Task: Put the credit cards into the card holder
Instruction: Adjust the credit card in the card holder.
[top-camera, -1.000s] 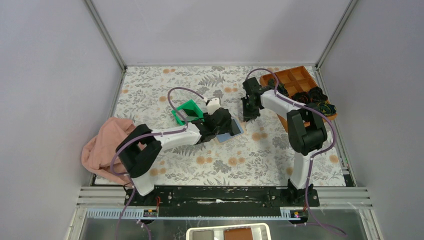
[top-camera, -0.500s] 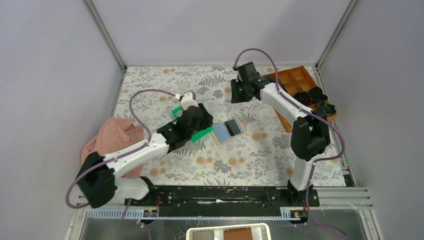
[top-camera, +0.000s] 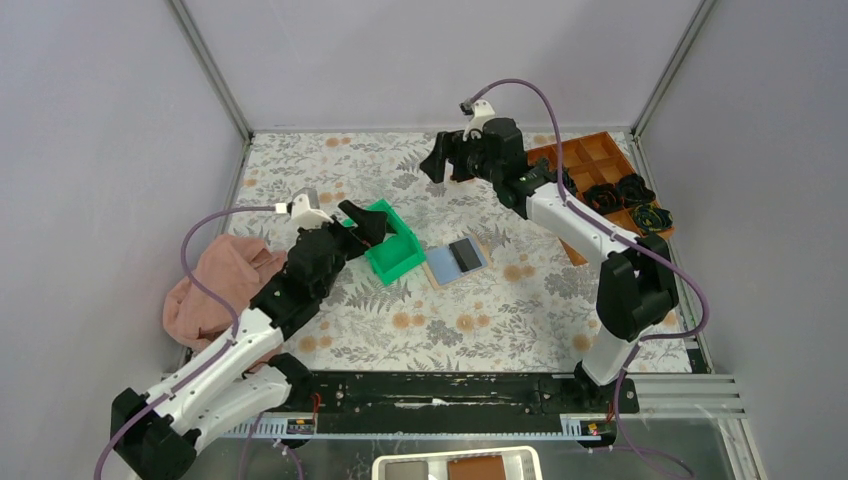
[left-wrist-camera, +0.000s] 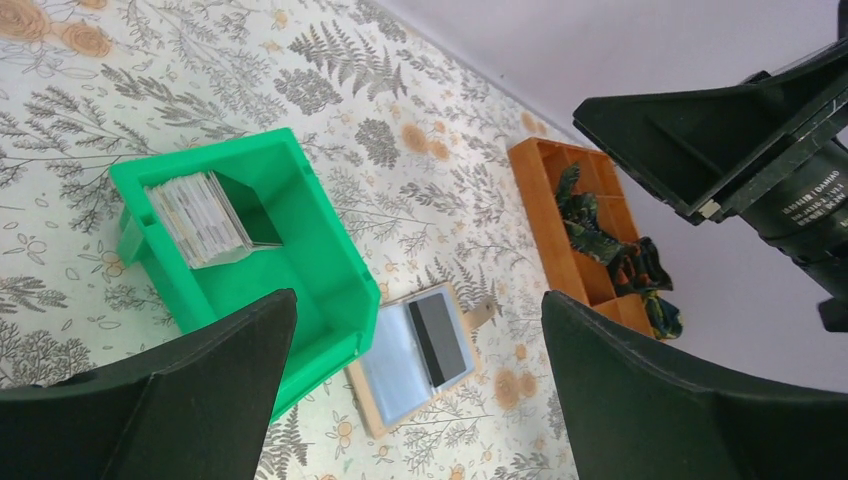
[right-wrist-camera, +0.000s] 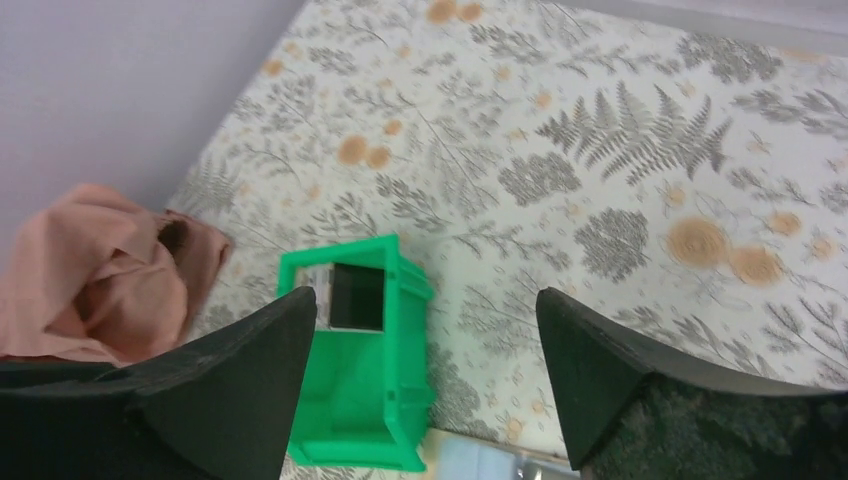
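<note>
The card holder (top-camera: 443, 266) lies open and flat mid-table, its blue-grey inner face up, with one dark credit card (top-camera: 465, 253) on its right half. In the left wrist view the card holder (left-wrist-camera: 395, 365) and that card (left-wrist-camera: 438, 338) lie below my jaws. A stack of credit cards (left-wrist-camera: 200, 218) leans inside the green tray (top-camera: 405, 255). My left gripper (top-camera: 365, 222) hovers open over the tray's left side, holding nothing. My right gripper (top-camera: 440, 158) is raised at the back, open and empty, looking down at the tray (right-wrist-camera: 360, 400).
An orange-brown compartment box (top-camera: 585, 155) with dark rosette lumps (top-camera: 625, 193) sits at the back right. A pink cloth (top-camera: 215, 290) is bunched at the left edge. Grey walls close in the table on three sides.
Both arms drew away from the card holder, the left toward the left, the right toward the back. Both grippers opened wide. The card now shows uncovered in the holder.
</note>
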